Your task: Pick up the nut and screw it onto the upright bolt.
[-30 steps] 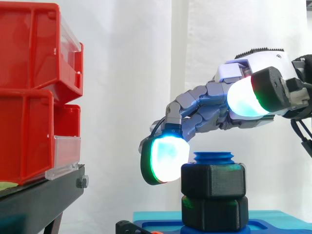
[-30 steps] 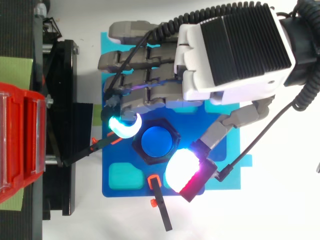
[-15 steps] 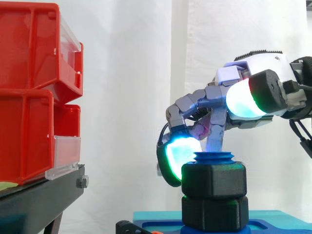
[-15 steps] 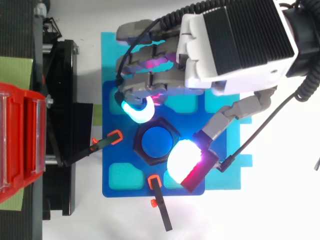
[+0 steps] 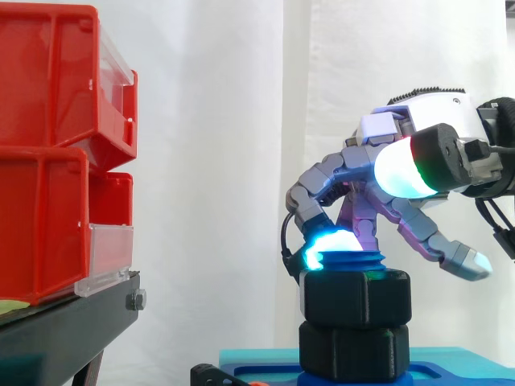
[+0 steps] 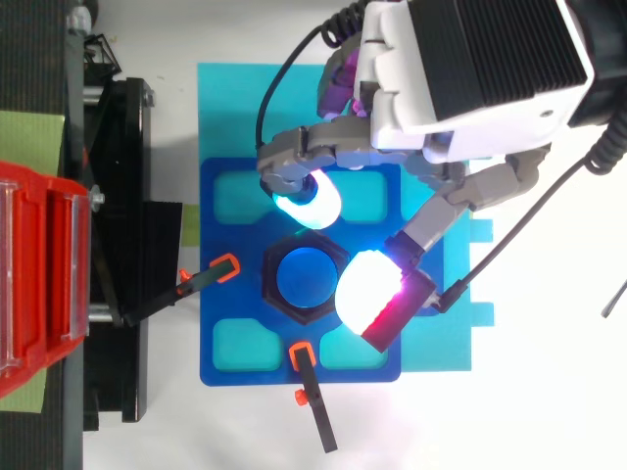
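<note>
The hand [image 6: 470,78] hung over the blue plate [image 6: 235,338], reaching down from the right to the top of the upright bolt [image 5: 351,260]. Whether it gripped anything could not be told. The black nut [image 5: 355,299] sat threaded on the bolt, whose blue tip showed just above it. The nut rested against a second black hex piece [image 5: 348,352] below it. The plate lay on a cyan mat [image 6: 225,108] on the white bench [image 6: 549,411]. Black clamps with orange tips [image 6: 312,392] lay at the plate's edges. Well to the left, red bins [image 5: 48,161] stood on a black stand [image 5: 64,330] before the white curtain [image 5: 209,161].
</note>
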{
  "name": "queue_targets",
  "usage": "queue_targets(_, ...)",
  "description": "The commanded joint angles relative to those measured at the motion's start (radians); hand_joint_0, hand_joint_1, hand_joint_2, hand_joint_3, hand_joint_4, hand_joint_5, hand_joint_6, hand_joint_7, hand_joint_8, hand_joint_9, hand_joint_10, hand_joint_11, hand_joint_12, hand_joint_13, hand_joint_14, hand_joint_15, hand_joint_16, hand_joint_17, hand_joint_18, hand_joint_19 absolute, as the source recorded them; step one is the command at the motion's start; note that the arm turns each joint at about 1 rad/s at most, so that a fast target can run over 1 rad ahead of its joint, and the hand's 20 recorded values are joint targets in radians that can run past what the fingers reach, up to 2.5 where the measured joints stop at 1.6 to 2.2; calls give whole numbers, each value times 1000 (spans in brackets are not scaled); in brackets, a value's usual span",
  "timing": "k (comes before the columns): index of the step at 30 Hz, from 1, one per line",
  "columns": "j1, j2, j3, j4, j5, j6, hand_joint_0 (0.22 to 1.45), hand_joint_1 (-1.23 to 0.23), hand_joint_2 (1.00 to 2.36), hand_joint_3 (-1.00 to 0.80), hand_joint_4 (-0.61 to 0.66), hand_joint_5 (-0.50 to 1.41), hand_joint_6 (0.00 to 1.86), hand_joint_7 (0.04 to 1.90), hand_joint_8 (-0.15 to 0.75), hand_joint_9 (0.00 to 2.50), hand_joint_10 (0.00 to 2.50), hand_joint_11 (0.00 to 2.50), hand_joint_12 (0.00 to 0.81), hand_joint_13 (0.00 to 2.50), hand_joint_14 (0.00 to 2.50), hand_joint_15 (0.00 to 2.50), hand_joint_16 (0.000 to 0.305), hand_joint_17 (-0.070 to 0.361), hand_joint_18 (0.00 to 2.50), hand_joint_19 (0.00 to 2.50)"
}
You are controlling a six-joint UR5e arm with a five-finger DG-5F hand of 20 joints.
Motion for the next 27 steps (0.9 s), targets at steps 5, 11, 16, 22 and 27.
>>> queue_targets(5, -7, 0, 2, 0, -1, -1, 491, -249, 1000, -500, 111, 82, 500, 1431, 301, 2114, 20, 492, 273, 1420, 5, 132, 29, 64, 950, 194)
queue_targets(11, -13, 0, 37, -28, -12, -5, 480, -255, 1000, -500, 249, -33, 505, 1048, 315, 1587, 13, 351, 336, 1065, 4, 111, 37, 83, 724, 168)
queue_targets(16, -23, 0, 77, -75, -12, -27, 469, -270, 1000, -500, 241, -105, 503, 854, 311, 1293, 9, 247, 369, 842, 1, 66, 43, 97, 594, 133)
queue_targets(22, -32, 0, 120, -106, -28, -33, 449, -291, 1000, -500, 172, -152, 502, 659, 282, 891, 0, 0, 381, 475, 0, 0, 49, 110, 244, 58)
queue_targets(27, -16, 0, 117, -92, -17, -30, 431, -286, 1000, -500, 131, -181, 501, 585, 260, 575, 0, 0, 378, 125, 0, 0, 52, 116, 0, 0)
